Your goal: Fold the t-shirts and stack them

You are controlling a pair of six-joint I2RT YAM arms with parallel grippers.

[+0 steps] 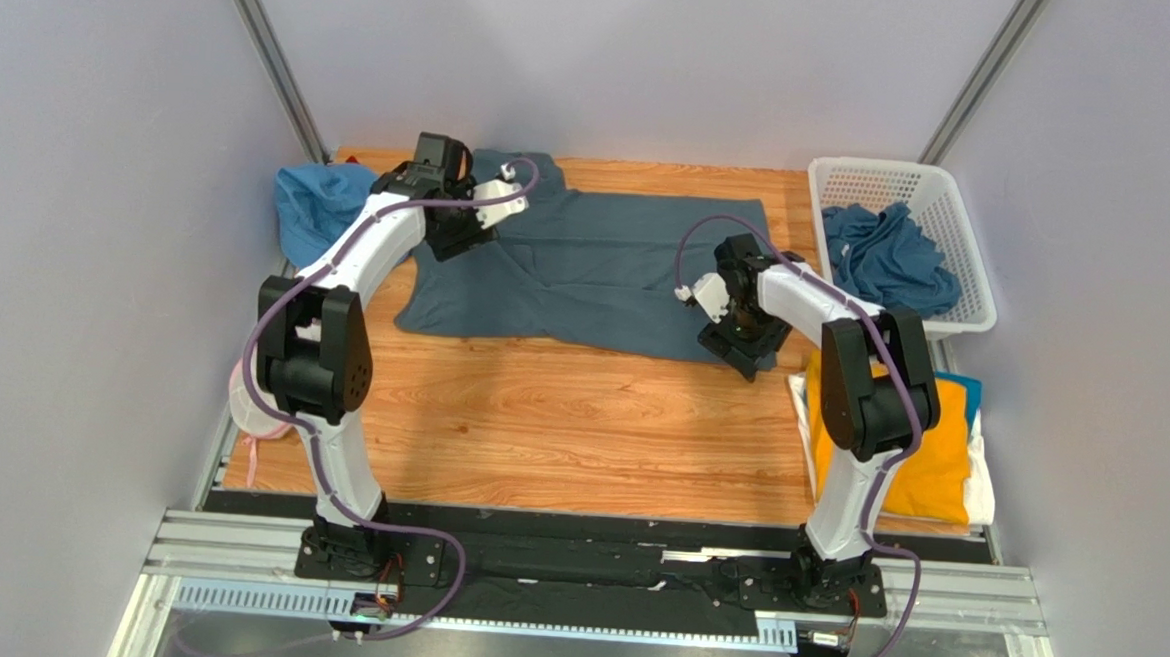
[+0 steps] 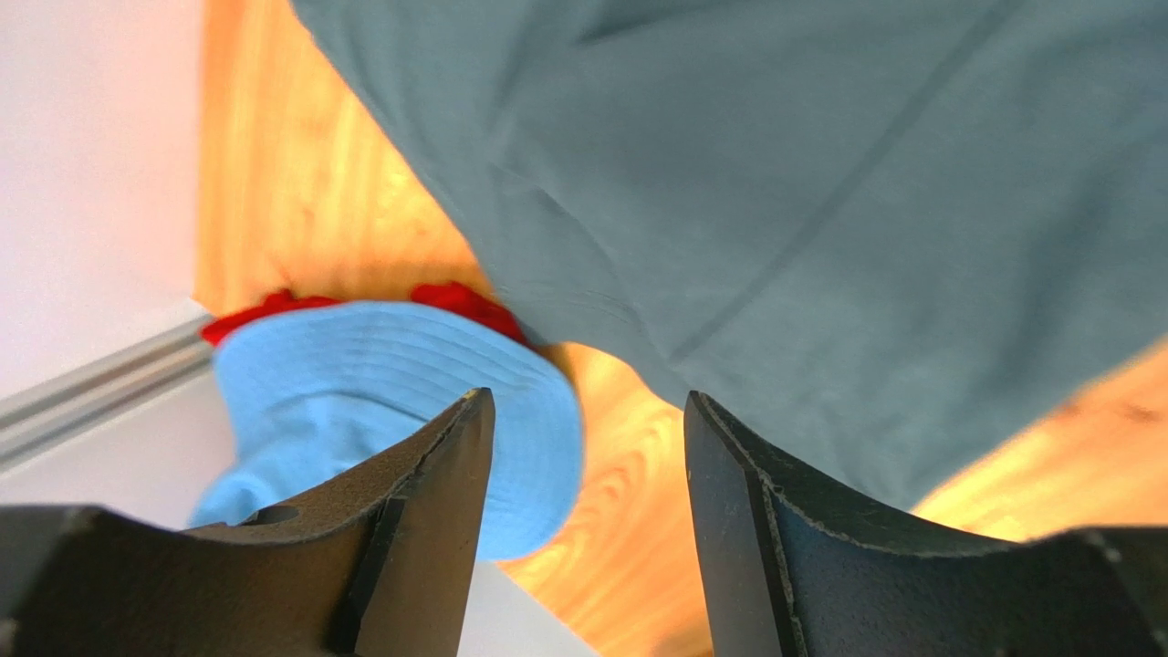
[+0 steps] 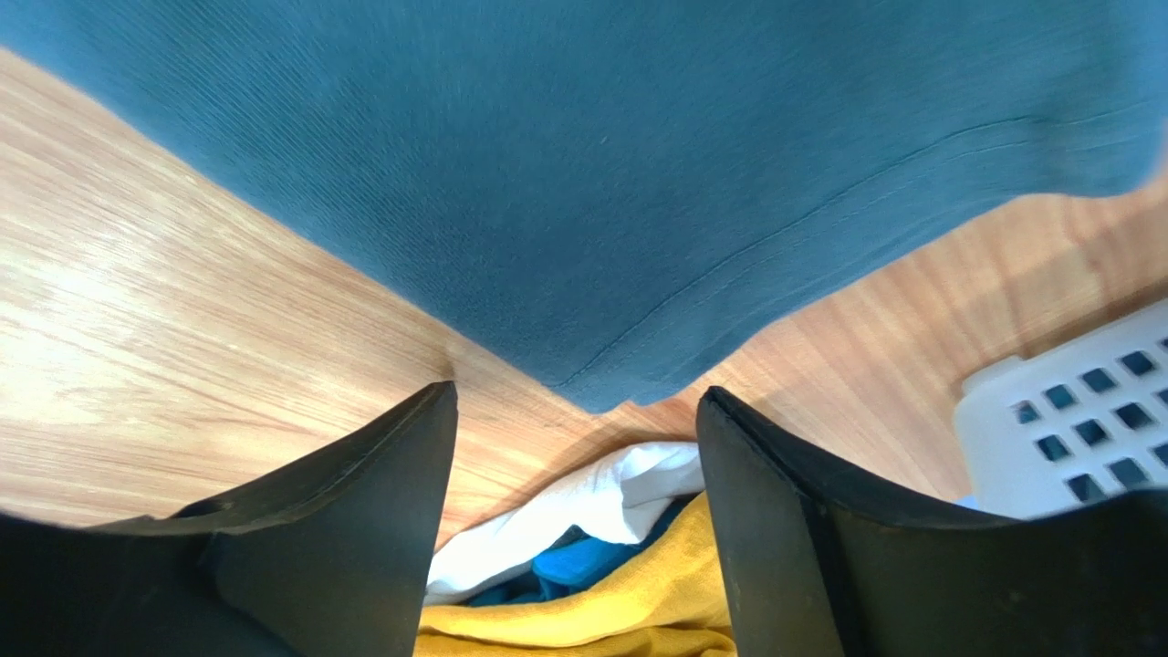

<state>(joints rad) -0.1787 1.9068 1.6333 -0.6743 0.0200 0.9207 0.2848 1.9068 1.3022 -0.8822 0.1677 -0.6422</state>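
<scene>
A dark slate-blue t-shirt [image 1: 594,269] lies spread flat at the back of the wooden table. My left gripper [image 1: 458,232] hangs over its far left edge, open and holding nothing [image 2: 583,404]; the shirt [image 2: 850,205] lies just beyond its fingertips. My right gripper [image 1: 741,341] is above the shirt's near right corner [image 3: 617,164], also open and holding nothing [image 3: 576,397]. At the right edge lies a pile of t-shirts with a mustard-yellow one [image 1: 938,452] on top. The right wrist view shows white [image 3: 617,500], bright blue [image 3: 583,561] and yellow [image 3: 617,602] cloth there.
A white basket [image 1: 959,198] at the back right holds more slate-blue t-shirts [image 1: 888,258]. A bright blue hat [image 1: 320,202] lies at the back left, with something red [image 2: 453,294] under it. A white pouch with pink edging [image 1: 249,409] hangs at the table's left edge.
</scene>
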